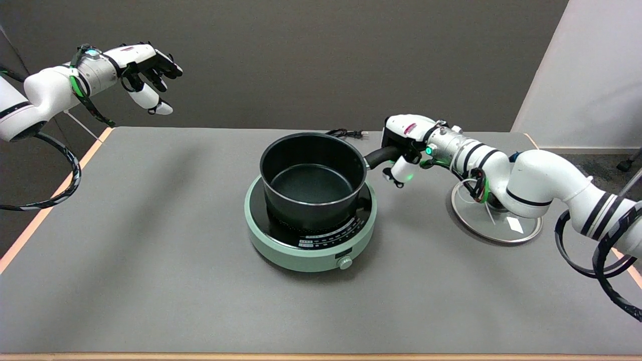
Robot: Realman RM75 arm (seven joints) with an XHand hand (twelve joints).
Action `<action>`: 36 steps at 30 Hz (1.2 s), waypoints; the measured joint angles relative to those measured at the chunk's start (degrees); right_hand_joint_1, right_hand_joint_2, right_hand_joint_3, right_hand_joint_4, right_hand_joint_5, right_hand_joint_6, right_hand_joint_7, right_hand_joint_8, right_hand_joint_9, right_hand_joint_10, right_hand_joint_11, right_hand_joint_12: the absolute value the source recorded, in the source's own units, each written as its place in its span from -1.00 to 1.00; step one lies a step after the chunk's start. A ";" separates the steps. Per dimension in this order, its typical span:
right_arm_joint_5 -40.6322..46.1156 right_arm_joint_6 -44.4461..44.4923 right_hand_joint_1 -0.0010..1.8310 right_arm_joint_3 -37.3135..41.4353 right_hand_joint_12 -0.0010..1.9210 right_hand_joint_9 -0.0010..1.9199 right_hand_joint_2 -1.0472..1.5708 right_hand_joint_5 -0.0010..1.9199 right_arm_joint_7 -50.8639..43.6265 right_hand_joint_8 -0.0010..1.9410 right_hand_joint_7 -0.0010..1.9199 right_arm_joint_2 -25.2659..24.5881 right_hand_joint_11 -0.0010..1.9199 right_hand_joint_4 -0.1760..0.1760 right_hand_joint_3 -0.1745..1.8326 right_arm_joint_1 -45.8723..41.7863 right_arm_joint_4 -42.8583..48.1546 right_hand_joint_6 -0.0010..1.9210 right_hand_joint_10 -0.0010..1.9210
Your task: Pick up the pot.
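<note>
The green cooker [311,235] sits at the frame's centre on the counter [150,281], a lid [494,220] at right. The pot [311,180] stands on it, handle gripped by the robot hand [404,145].

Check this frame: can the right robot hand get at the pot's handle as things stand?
Probably yes. The right robot hand is already at the handle of the pot, fingers apparently wrapped around it. Nothing lies between them; the lid sits apart, under the forearm. The pot rests on the green cooker.
</note>
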 measured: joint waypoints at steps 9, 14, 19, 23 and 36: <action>-0.08 -0.47 0.36 -0.85 0.88 0.88 0.12 0.88 0.60 0.86 0.88 -0.02 0.88 -0.34 -0.01 0.76 -0.94 0.88 0.88; -0.07 -0.65 0.39 -1.19 0.84 0.85 0.05 0.85 0.91 0.83 0.85 -0.05 0.85 -0.43 0.21 1.29 -1.48 0.84 0.84; -0.06 -0.65 0.40 -1.46 0.84 0.84 0.01 0.84 1.17 0.82 0.84 -0.07 0.84 -0.46 0.38 1.85 -1.92 0.84 0.84; -0.02 -0.64 0.41 -1.61 0.82 0.82 -0.01 0.82 1.62 0.80 0.82 -0.08 0.82 -0.51 0.51 2.19 -2.25 0.82 0.82; 0.03 -0.66 0.46 -2.04 0.74 0.74 -0.14 0.74 5.14 0.72 0.74 0.16 0.74 -0.68 0.87 3.32 -4.02 0.74 0.74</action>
